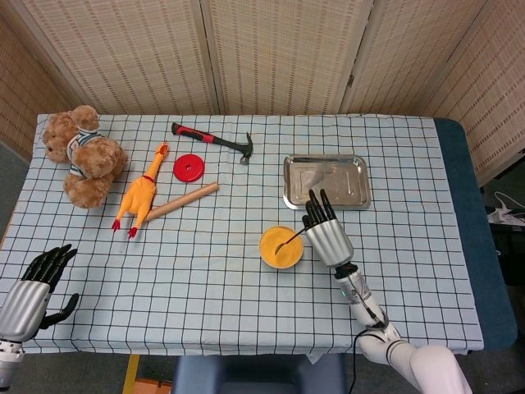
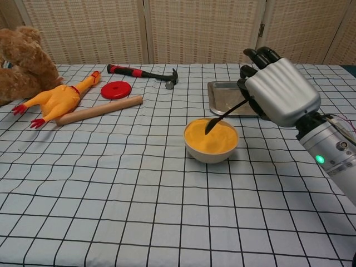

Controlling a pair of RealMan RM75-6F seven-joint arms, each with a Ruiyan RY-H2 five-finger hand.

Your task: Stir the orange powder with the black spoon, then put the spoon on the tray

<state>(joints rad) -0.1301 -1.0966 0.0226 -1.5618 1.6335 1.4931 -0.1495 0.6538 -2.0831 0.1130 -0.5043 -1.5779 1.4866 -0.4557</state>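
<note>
Right hand [image 2: 281, 92] grips the thin black spoon [image 2: 222, 118] by the handle end — bowl angled down above the orange powder [image 2: 211, 136] in the small white bowl [image 2: 212, 154], reach kept clear for stirring. Shiny steel tray [image 1: 326, 181] waits just behind. Left hand [image 1: 29, 291] idle, fingers apart, at the near edge

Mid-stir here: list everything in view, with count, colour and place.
bowl: 1, white, orange powder inside, table centre
spoon: 1, black, tip over powder
tray: 1, silver, behind bowl
hammer: 1, red-black, far edge
disc: 1, red, beside hammer
rolling pin: 1, wooden, by chicken
rubber chicken: 1, yellow-orange, left
teddy bear: 1, brown, far left
left hand: near-left corner, holds nothing
right hand: holds spoon
</note>
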